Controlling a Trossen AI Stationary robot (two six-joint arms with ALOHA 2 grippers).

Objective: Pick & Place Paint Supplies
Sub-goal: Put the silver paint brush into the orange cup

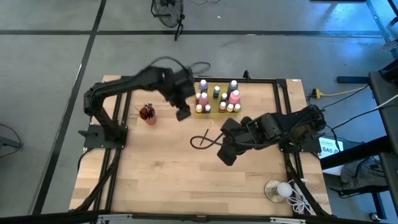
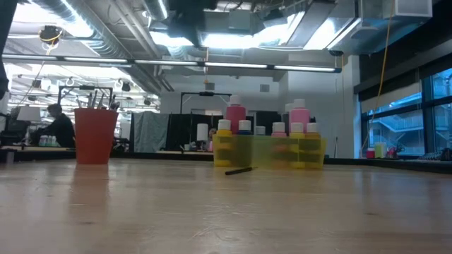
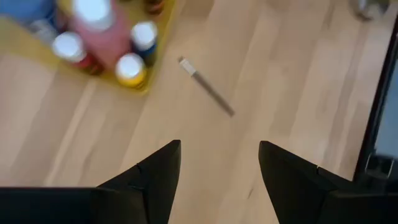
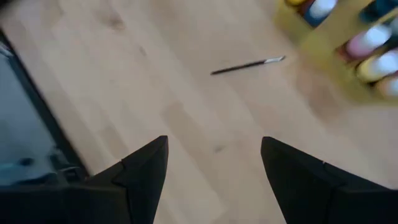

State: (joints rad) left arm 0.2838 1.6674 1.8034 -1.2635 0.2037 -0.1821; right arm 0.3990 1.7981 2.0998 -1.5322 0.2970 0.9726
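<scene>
A yellow tray (image 1: 217, 107) at the table's far middle holds several white-capped paint bottles (image 1: 234, 96), pink, yellow and dark. One thin dark paintbrush (image 3: 208, 93) lies flat on the wood in front of the tray, its pale tip (image 3: 186, 65) toward the tray; the low view shows this paintbrush (image 2: 240, 170) too, as does the right wrist view (image 4: 247, 65). My left gripper (image 1: 182, 114) hangs open above the table between the red cup (image 1: 148, 114) and the tray. My right gripper (image 1: 224, 154) hangs open near the table's middle. Nothing is between either pair of fingers.
The red cup (image 2: 95, 135) stands left of the tray with dark brush handles sticking out of it. A clear round dish with a white ball and cord (image 1: 280, 190) sits at the near right corner. A dark cable loop (image 1: 200, 142) hangs by my right arm. Bare wood fills the near half.
</scene>
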